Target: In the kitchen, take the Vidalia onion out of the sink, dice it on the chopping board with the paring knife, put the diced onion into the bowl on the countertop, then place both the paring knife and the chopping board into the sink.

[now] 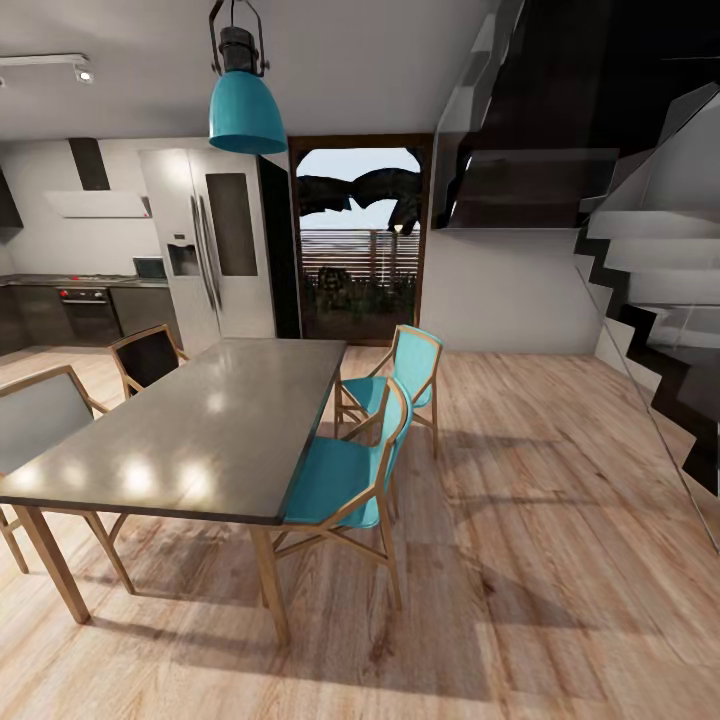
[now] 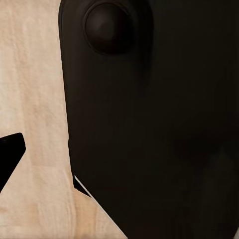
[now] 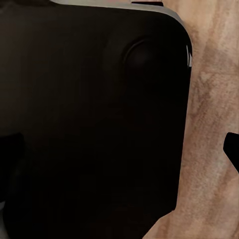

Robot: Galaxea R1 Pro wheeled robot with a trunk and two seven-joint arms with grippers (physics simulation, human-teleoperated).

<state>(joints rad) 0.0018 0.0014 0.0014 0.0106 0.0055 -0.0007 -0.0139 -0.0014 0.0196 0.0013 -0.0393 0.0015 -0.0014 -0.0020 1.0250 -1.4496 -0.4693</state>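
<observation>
The onion, chopping board, paring knife, bowl and sink are out of view from where I stand in a dining area. Far off at the back left runs the kitchen countertop (image 1: 50, 281) with dark cabinets and an oven (image 1: 88, 312) under it. The left wrist view looks at a black rounded part of my own body (image 2: 149, 124) above the wooden floor, with one dark fingertip (image 2: 10, 154) at the picture's edge. The right wrist view has the same kind of black panel (image 3: 89, 124) and a sliver of a fingertip (image 3: 232, 149).
A long grey dining table (image 1: 210, 430) stands right ahead on the left, with two teal chairs (image 1: 350, 470) on its right side and a pale grey and a dark chair (image 1: 145, 358) on its left. A steel fridge (image 1: 215, 245), a glass door (image 1: 360, 240), a staircase (image 1: 650, 300) at right. Open wooden floor (image 1: 540, 520) lies right of the table.
</observation>
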